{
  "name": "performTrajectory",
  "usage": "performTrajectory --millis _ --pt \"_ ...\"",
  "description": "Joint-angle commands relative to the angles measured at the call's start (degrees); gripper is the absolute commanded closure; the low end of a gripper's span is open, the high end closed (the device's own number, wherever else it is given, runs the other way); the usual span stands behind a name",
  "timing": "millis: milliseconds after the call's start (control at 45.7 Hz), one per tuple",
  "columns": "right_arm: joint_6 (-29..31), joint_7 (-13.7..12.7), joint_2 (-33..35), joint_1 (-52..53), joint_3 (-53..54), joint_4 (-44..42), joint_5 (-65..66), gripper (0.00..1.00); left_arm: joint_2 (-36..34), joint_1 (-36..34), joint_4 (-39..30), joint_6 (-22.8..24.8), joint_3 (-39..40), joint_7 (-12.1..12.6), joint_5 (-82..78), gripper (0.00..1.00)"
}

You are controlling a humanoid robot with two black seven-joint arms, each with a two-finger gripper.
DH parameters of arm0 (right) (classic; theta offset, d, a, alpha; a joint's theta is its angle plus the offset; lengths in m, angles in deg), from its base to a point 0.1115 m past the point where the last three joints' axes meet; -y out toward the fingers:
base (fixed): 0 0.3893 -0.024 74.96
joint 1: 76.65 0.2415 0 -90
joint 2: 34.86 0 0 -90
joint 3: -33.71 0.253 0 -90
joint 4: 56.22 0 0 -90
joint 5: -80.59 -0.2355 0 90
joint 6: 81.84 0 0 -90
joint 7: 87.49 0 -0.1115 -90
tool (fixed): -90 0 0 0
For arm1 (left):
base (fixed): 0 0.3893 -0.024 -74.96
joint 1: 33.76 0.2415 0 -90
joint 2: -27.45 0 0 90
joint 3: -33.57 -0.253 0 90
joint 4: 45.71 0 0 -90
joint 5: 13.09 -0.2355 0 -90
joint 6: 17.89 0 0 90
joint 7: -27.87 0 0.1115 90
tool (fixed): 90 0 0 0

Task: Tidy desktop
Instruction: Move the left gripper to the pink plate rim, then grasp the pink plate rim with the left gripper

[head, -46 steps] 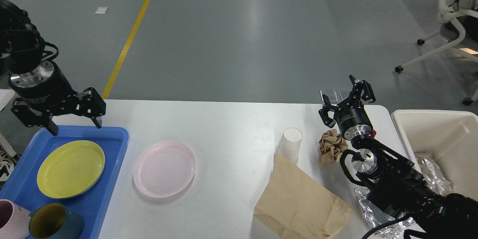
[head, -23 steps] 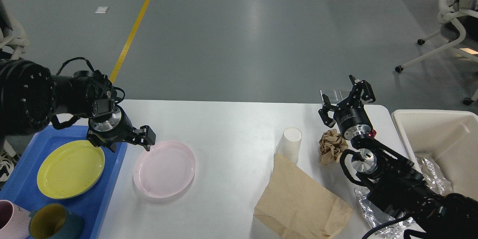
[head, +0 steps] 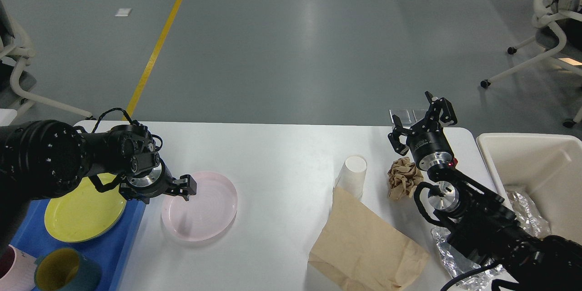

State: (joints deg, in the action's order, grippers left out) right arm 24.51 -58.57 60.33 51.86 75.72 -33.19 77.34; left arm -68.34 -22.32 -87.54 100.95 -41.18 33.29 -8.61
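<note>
The wide white matte table [head: 282, 154] fills the near view, grey glossy floor [head: 295, 45] stretching beyond its far edge. Left pincer [head: 184, 187], whether open or closed I cannot tell, sits at the round pink plastic plate's [head: 200, 211] left rim. Right pincer [head: 420, 120] hangs open above the crumpled brown paper ball [head: 402, 176].

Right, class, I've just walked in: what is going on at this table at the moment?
A two-armed robot is tidying the desktop. Its left gripper is at the near-left rim of the pink plate, beside the blue tray holding a yellow plate. The right gripper hovers open above the crumpled paper. A paper cup and brown bag remain out.
</note>
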Motion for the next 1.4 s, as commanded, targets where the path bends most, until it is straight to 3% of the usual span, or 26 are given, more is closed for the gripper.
performTrajectory --millis 0,437,831,1137,1290,1378 --pt "0.00 0.00 0.00 0.07 0.00 0.00 0.00 0.00 -0.09 0.61 -0.01 -0.01 0.74 0.03 0.00 0.05" --pt "0.00 0.00 0.00 -0.02 0.00 0.00 0.00 0.00 -0.53 3.59 -0.01 -0.01 1.27 0.03 0.09 0.07" --pt "0.00 0.00 0.00 -0.02 0.00 0.00 0.00 0.00 -0.27 6.23 1.22 -0.01 3.21 0.03 0.09 0.30" --pt "0.00 0.00 0.00 -0.02 0.00 0.00 0.00 0.00 -0.36 7.20 1.40 0.87 4.44 0.73 0.09 0.67" --pt "0.00 0.00 0.00 -0.02 0.00 0.00 0.00 0.00 -0.62 7.20 1.40 2.97 4.35 4.24 0.00 0.99" --pt "0.00 0.00 0.00 0.07 0.00 0.00 0.00 0.00 -0.80 7.11 1.40 4.82 4.52 5.30 0.00 1.00"
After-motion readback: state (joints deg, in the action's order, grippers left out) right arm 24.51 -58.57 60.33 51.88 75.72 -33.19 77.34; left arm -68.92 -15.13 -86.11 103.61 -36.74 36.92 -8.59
